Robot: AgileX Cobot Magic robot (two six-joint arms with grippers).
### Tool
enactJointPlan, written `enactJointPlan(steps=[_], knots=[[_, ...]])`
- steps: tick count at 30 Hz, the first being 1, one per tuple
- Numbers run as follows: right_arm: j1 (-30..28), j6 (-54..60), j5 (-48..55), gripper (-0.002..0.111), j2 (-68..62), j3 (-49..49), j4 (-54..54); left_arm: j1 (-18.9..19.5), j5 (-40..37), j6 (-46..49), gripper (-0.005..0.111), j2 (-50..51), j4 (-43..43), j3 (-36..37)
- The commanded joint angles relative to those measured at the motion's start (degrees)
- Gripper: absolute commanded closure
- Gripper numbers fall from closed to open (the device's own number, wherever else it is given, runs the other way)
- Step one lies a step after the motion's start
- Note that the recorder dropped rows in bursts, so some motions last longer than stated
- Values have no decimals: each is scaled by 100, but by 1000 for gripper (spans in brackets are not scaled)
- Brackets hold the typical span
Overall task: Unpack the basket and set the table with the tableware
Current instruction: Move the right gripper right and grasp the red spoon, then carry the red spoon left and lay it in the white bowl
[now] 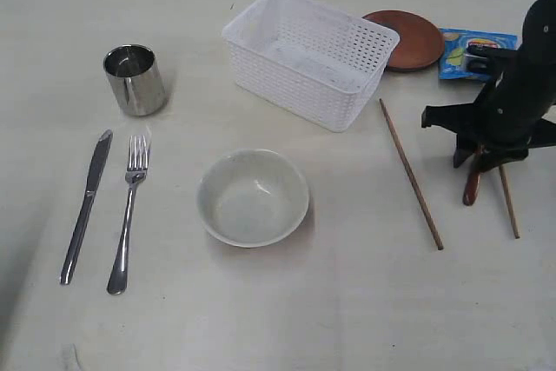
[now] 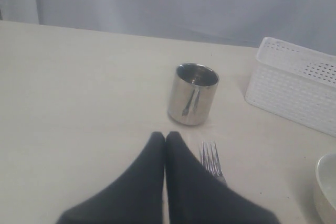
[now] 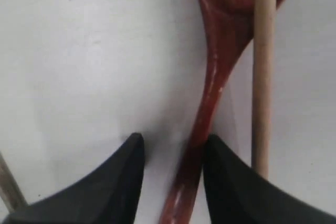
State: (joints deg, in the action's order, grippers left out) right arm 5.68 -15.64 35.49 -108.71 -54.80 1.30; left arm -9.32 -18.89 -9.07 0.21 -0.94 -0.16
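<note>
Right gripper point(image 3: 173, 139) is set low over the dark red glossy spoon point(image 3: 210, 77). Its black fingers are parted, not clenched. The slim handle is straddled: one finger is touched by it and a gap is left at the other, so no grasp is judged made. The spoon's long axis runs straight out ahead of the fingertips, with the broad bowl end beyond them, flat on the pale cream tabletop point(image 1: 347, 301). Just outside the touching finger, a round matte wooden chopstick point(image 3: 262, 77) is laid nearly parallel to the spoon, close but outside the path of a closing jaw. The second wooden chopstick point(image 1: 410, 173) is set off on the gripper's other side. Left gripper point(image 2: 165, 137) is pressed shut on nothing, well apart, far short of the shiny steel cup point(image 2: 192, 94). The right arm is far nearer. The white perforated plastic basket point(image 1: 304, 76) is seen with nothing inside.
</note>
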Motion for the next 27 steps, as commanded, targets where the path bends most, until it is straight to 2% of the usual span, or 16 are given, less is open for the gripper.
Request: enactJointPlan(steps=[1,4,8,11,18,20,21,27], knots=[[-45,66,-258,92,-163,21,23,6,54,3,107,-21,-20,16],[-24,244,-245,109,-163,21,23,6,54,3,107,-21,-20,16],[291,335,-143,109,-137,21,23,6,54,3,107,-21,-20,16],[798,368,-107,109,110,21,23,6,54,3,107,-21,-20,16],[1546,416,254,109,1876,21,-16,6,54,3,107,-21,-20,16],[1897,481,429,109,2450,21,-130,6,54,3,107,-21,-20,16],[2255,730,521,109,2771,21,-265,6,54,3,107,-21,-20,16],[3478,1761,940,109,3025,21,-881,6,54,3,107,-21,-20,16]])
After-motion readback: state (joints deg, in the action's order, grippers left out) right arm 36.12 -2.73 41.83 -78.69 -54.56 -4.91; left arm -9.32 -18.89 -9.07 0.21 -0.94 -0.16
